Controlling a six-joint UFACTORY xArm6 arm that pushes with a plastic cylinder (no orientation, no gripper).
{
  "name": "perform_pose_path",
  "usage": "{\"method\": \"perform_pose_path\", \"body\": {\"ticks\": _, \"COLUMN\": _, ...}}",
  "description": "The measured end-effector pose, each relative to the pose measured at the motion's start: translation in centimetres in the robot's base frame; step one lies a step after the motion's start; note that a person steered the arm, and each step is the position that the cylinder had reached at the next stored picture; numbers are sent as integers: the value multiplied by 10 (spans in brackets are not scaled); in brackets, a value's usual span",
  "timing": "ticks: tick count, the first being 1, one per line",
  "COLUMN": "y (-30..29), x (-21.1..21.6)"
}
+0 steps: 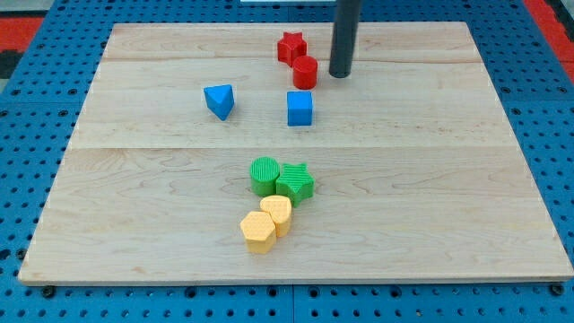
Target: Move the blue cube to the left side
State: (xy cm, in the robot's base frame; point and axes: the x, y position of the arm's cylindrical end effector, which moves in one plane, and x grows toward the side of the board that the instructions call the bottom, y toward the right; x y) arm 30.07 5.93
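My tip (340,75) ends a straight, smooth, dark grey cylindrical rod, plain and unmarked along its visible length.

The straight dark rod (344,36) is cut off by the view's top edge; only its lower length and my tip (339,75) show. The blue perforated base (27,126) around the board runs past every edge. The green star block (296,182) partly covers the green ribbed cylinder (264,174).

My tip (340,75) rests at the far side of the wooden board (134,215), just right of the red cylinder (305,72), with the blue cube (300,108) nearer and left.
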Motion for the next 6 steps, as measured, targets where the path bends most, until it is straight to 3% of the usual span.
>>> {"method": "perform_pose_path", "body": {"ticks": 1, "y": -32, "x": -7}}
{"method": "perform_pose_path", "body": {"ticks": 2, "y": -9, "x": 12}}
{"method": "perform_pose_path", "body": {"ticks": 3, "y": 34, "x": 74}}
{"method": "perform_pose_path", "body": {"ticks": 4, "y": 5, "x": 98}}
{"method": "perform_pose_path", "body": {"ticks": 6, "y": -20, "x": 82}}
